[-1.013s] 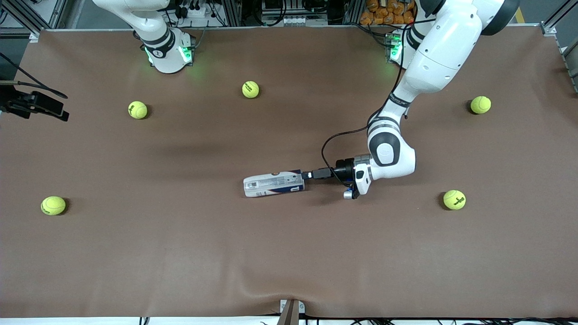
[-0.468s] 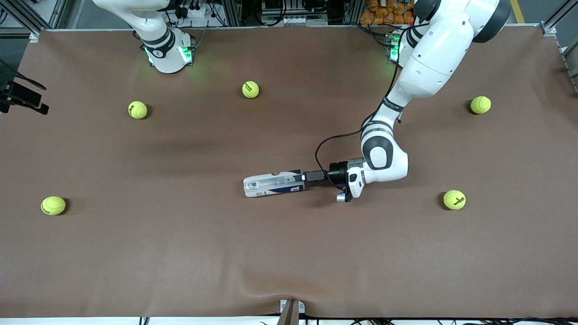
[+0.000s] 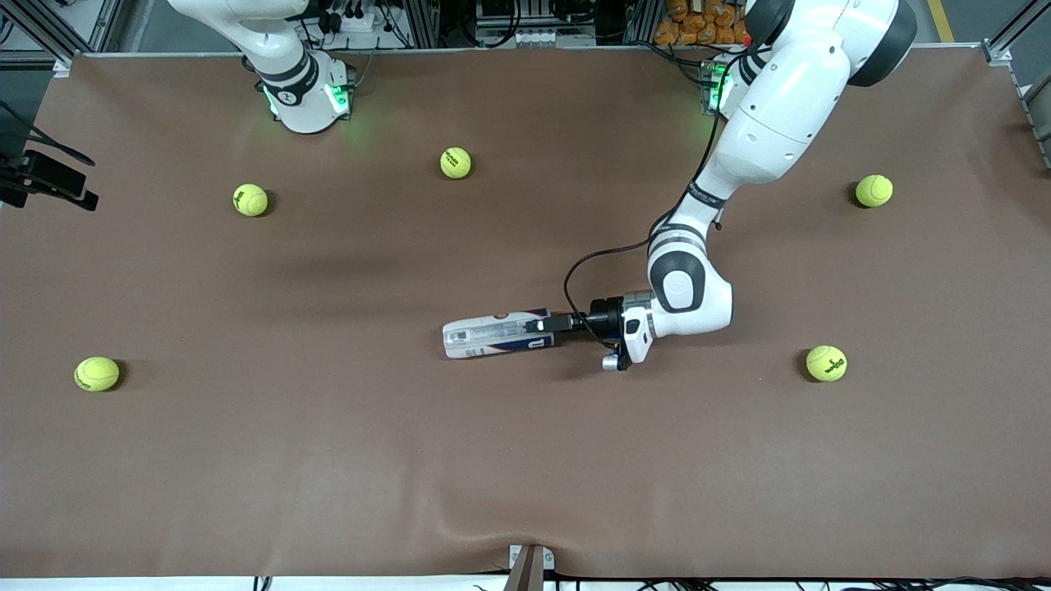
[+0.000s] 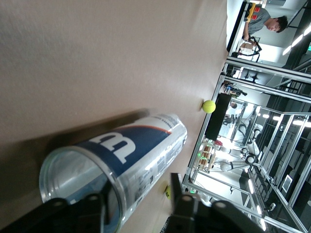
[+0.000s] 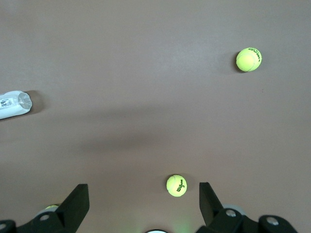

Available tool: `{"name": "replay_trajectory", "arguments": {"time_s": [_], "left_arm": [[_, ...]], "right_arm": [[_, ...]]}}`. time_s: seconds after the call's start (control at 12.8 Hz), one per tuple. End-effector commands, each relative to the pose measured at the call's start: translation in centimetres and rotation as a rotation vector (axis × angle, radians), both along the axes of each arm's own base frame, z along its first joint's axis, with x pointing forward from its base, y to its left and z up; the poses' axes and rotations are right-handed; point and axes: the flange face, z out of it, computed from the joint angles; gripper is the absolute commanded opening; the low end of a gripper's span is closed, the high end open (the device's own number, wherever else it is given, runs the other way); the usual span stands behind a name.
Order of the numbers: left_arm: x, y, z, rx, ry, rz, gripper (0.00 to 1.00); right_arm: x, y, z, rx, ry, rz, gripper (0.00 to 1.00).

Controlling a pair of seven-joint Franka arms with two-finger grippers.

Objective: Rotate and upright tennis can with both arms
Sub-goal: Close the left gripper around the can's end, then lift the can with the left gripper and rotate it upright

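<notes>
While low, left hand (image 3: pixel 548 326) straddling tennis can (image 3: pixel 495 335)

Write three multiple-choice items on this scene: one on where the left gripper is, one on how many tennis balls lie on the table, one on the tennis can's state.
1. Where is the left gripper?
A. at the tennis can's open end
B. over a ball
C. at its base

2. How many tennis balls show in the front view?
A. three
B. five
C. seven

3. How is the tennis can?
A. upright
B. lifted off the table
C. lying on its side

Key: 1 A, its fingers straddle the can's rim in the left wrist view. 2 B, five yellow-green balls lie scattered around the can. 3 C, its length runs flat along the table.
</notes>
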Motion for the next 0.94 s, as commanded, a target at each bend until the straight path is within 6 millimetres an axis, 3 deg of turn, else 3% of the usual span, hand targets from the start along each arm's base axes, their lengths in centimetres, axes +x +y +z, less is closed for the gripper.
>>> {"name": "replay_trajectory", "arguments": {"time_s": [0.0,0.23,0.39,0.62,0.86], "left_arm": [[0.7,0.8,-0.2,0.005,-0.023,0.007,0.0],[1.2,1.6,-0.2,0.018,-0.031,-0.003,0.0],[1.6,1.6,0.9,0.012,-0.03,0.005,0.0],[1.8,0.3,5.0,0.012,0.025,0.0,0.0],[2.5,0.3,9.5,0.1,0.074,-0.046,0.0]], "right_arm": [[0.0,0.8,0.2,-0.005,-0.008,-0.009,1.0],[-0.1,0.1,0.2,-0.013,-0.009,-0.016,1.0],[0.1,1.2,0.1,-0.035,-0.005,0.006,1.0],[0.3,1.7,0.1,-0.066,-0.014,0.018,1.0],[0.5,1.6,-0.1,-0.063,-0.014,0.015,1.0]]}}
